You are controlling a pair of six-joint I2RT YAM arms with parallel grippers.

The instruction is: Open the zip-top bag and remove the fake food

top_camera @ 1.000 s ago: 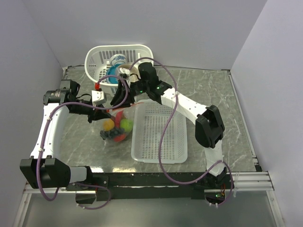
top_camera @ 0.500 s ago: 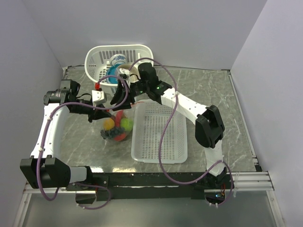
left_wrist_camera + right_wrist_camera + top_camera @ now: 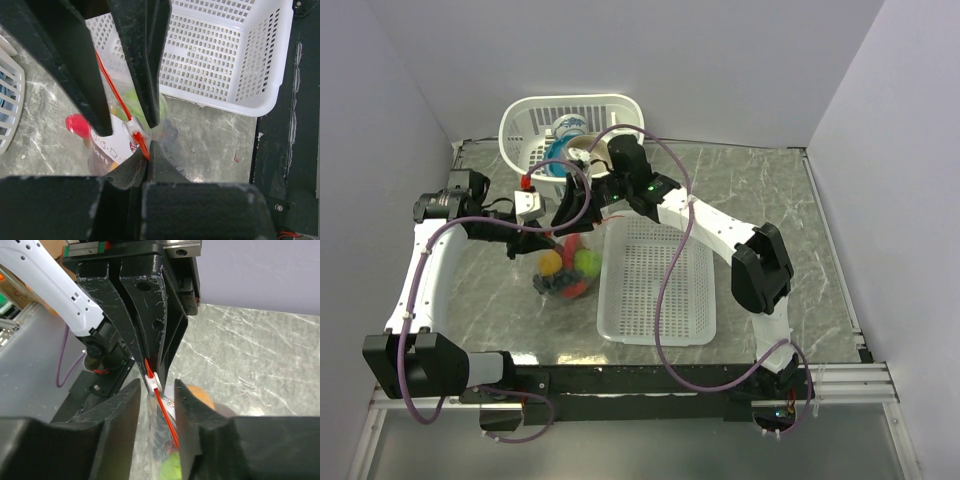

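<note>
I see L gripper point(image 3: 148, 151) clenched on the orange-red zip strip point(image 3: 167, 422) of the clear crinkly plastic zip-top bag point(image 3: 563, 262); R gripper point(image 3: 156, 386) is released, fingers straddling that strip.

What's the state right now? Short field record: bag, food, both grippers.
zip-top bag: on the table, left of the flat basket
fake food: all inside the bag
zip strip: held up, white slider on it
left gripper: shut on zip strip
right gripper: open, fingers straddling the strip
task: nothing removed yet
</note>
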